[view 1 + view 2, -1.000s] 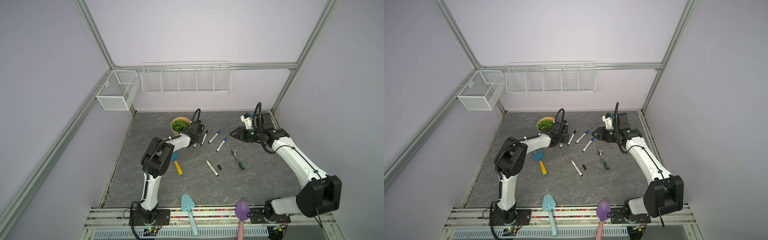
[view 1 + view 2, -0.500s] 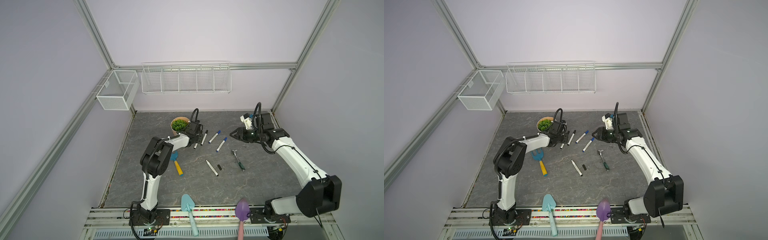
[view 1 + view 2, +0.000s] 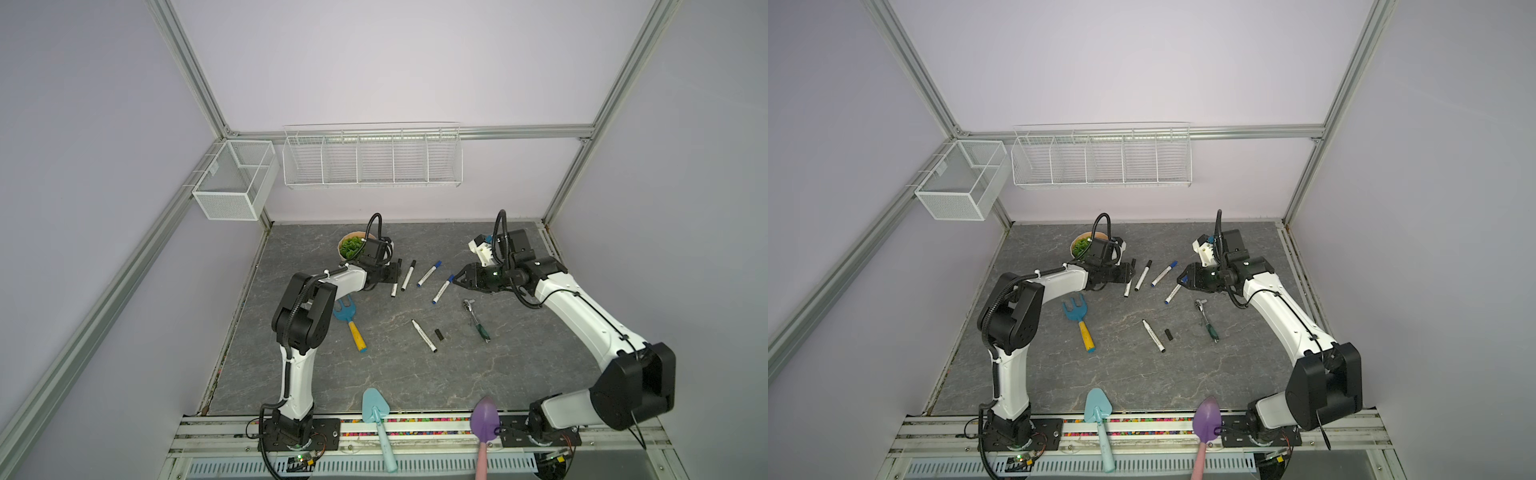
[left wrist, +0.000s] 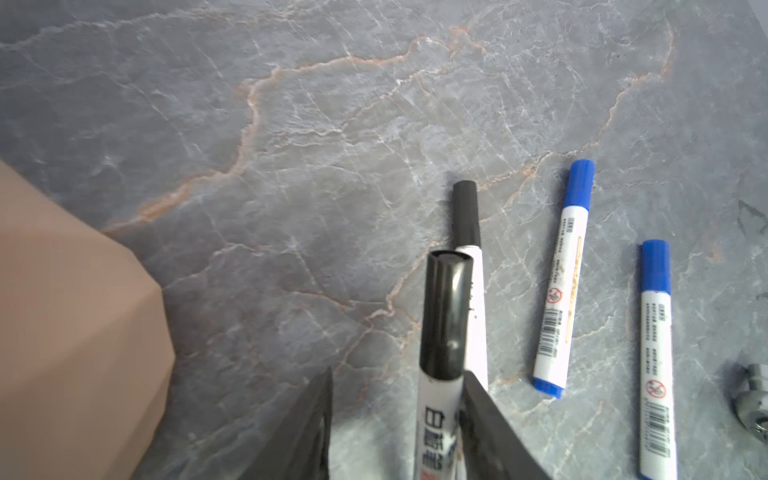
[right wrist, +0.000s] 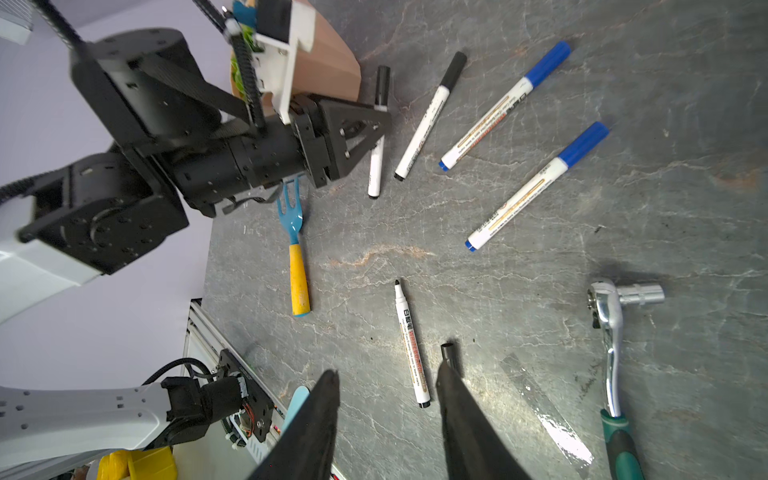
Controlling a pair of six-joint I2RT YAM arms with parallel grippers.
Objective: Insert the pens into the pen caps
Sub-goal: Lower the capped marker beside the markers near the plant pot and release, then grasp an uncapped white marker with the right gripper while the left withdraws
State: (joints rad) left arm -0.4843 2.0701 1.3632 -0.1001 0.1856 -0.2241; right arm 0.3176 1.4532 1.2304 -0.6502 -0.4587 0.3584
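Black, the loose pen cap (image 5: 448,352) lies just beside the uncapped pen (image 5: 410,345), which slants nib rearward, both frontward of my right gripper (image 5: 388,374), parted, empty and probably nearer than my left gripper (image 4: 397,374), slack around a capped pen (image 4: 440,353)

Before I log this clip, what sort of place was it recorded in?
Probably a robot lab test cell, not a home: an aluminium frame with plain panels walls in a marble-print tabletop, and a left arm and right arm are mounted on a rail at its front.
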